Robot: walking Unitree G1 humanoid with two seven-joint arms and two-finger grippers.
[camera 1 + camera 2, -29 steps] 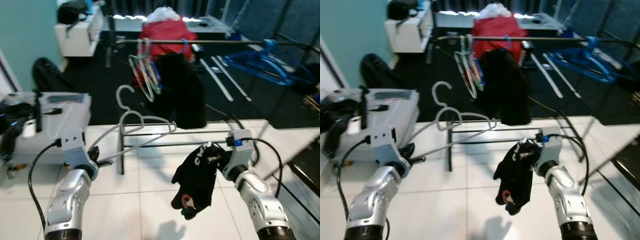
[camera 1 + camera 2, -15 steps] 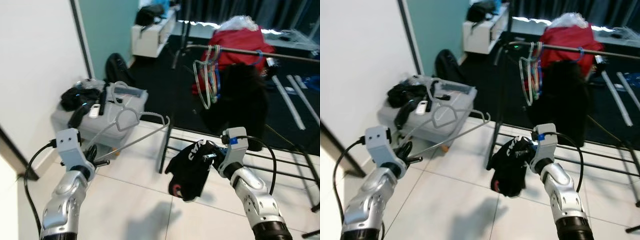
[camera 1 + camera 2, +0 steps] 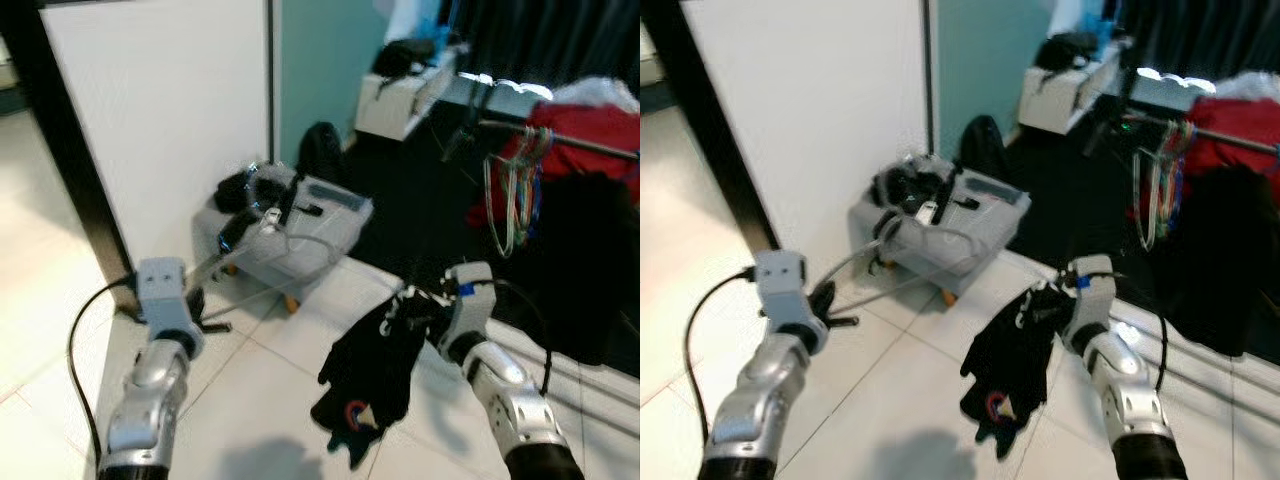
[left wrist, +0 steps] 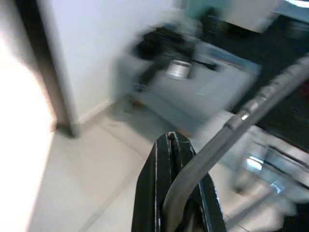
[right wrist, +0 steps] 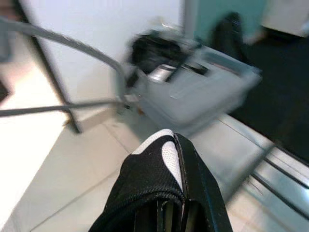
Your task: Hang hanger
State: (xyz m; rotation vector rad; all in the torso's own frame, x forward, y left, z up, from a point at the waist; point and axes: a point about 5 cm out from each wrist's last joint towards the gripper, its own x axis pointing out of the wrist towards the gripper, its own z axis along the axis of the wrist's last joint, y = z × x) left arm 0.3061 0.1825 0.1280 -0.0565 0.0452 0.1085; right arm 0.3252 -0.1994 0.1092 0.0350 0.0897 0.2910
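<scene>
Swinging left since the earlier frames, the head camera now faces a white wall (image 3: 170, 110) and a grey case (image 3: 290, 235) at 11 o'clock, while the clothes rail (image 3: 560, 140) with its hung hangers (image 3: 508, 195) has slid off to 2 o'clock. Left gripper (image 4: 176, 145) is clamped on one arm of the grey hanger (image 3: 910, 260), which reaches up toward 1 o'clock over the case — light, stiff and notched, yet it may swivel in so narrow a pinch. Right gripper (image 3: 430, 305) is clenched on a limp black garment (image 3: 375, 375) that sags below it; the hanger is best steered by the shoulder near its hook, well apart from the rail as yet.
</scene>
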